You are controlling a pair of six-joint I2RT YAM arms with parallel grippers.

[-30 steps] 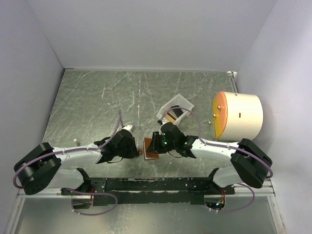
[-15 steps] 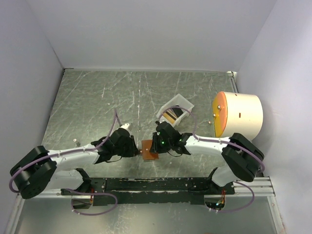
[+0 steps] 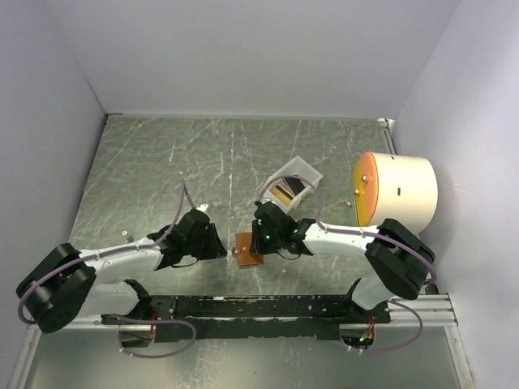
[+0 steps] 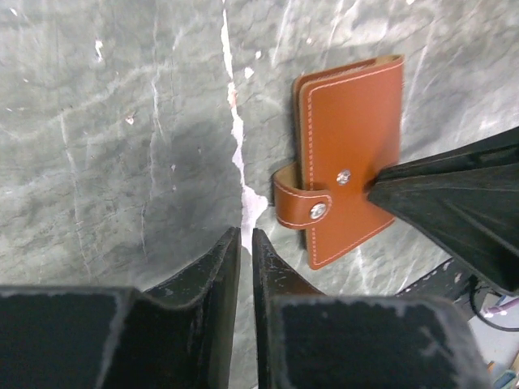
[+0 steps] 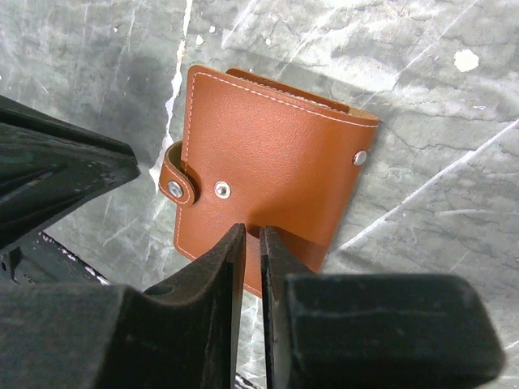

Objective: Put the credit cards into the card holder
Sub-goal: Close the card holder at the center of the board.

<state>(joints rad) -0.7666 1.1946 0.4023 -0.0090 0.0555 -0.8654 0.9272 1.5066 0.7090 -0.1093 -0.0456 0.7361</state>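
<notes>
The card holder (image 3: pixel 246 249) lies folded shut on the marbled table, brown cover up (image 4: pixel 357 138) (image 5: pixel 276 154). Its side tab (image 4: pixel 298 204) curls round the edge, its snap resting beside the cover's snap rather than on it. My right gripper (image 5: pixel 251 228) (image 3: pixel 258 241) is shut, its tips down on the cover's near edge with nothing between them. My left gripper (image 4: pixel 246 232) (image 3: pixel 220 245) is shut too and holds nothing, just left of the tab and apart from it. Several credit cards show in a white tray.
The white tray (image 3: pixel 302 170) sits tilted behind the right gripper. A big cream cylinder with an orange face (image 3: pixel 399 192) stands at the right. White walls close three sides. The black base rail (image 3: pixel 259 308) runs along the near edge.
My right gripper has narrowed its jaws and moved down onto the card holder. My left gripper has drawn back a little to the left. The holder has barely shifted.
</notes>
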